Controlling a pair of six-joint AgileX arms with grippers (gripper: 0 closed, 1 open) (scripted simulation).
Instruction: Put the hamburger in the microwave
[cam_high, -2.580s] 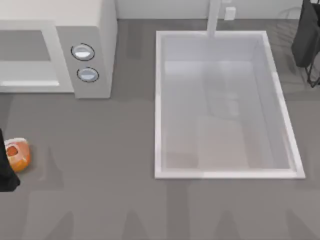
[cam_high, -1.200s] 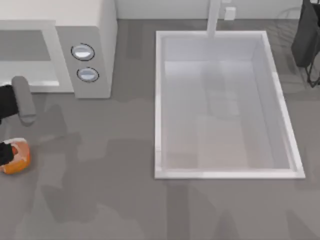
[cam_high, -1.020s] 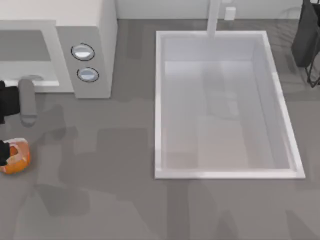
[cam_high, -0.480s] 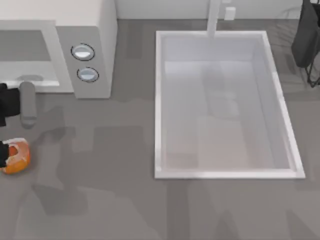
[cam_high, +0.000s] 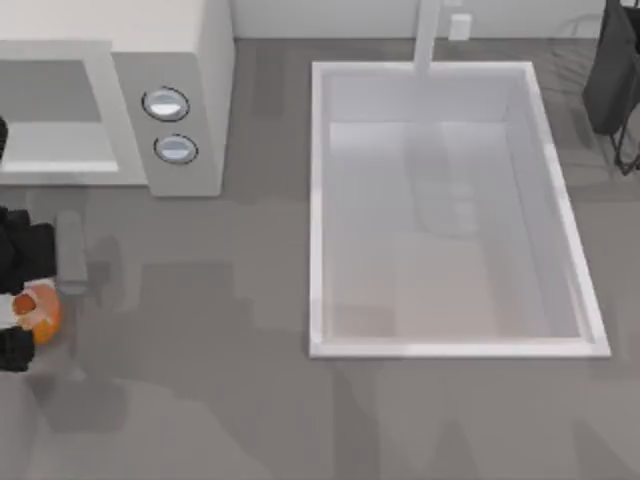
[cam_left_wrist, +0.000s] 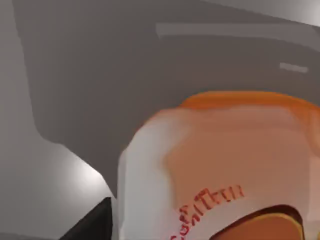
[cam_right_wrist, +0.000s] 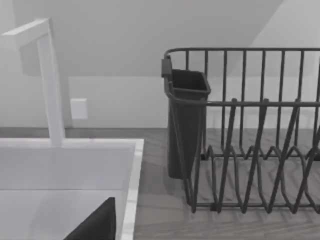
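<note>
The hamburger (cam_high: 42, 312), a small glossy orange bun, lies on the counter at the far left, in front of the microwave (cam_high: 190, 60). My left gripper (cam_high: 28, 310) is down over it, open, with one black jaw on each side of the bun. In the left wrist view the hamburger (cam_left_wrist: 225, 170) looms very close, with a dark fingertip (cam_left_wrist: 92, 227) beside it. The microwave's grey cavity (cam_high: 50, 100) is open toward the counter. My right arm is parked; one finger (cam_right_wrist: 97, 225) of its gripper shows wide of centre, facing the sink and rack.
A large white sink basin (cam_high: 318, 200) with a faucet (cam_high: 428, 35) takes up the middle and right of the counter. A dark dish rack (cam_high: 612, 80) stands at the back right. Two silver-blue knobs (cam_high: 166, 104) sit on the microwave's panel.
My left arm has swung from in front of the microwave toward the hamburger, and its gripper now straddles the bun. The bun has stayed roughly where it was.
</note>
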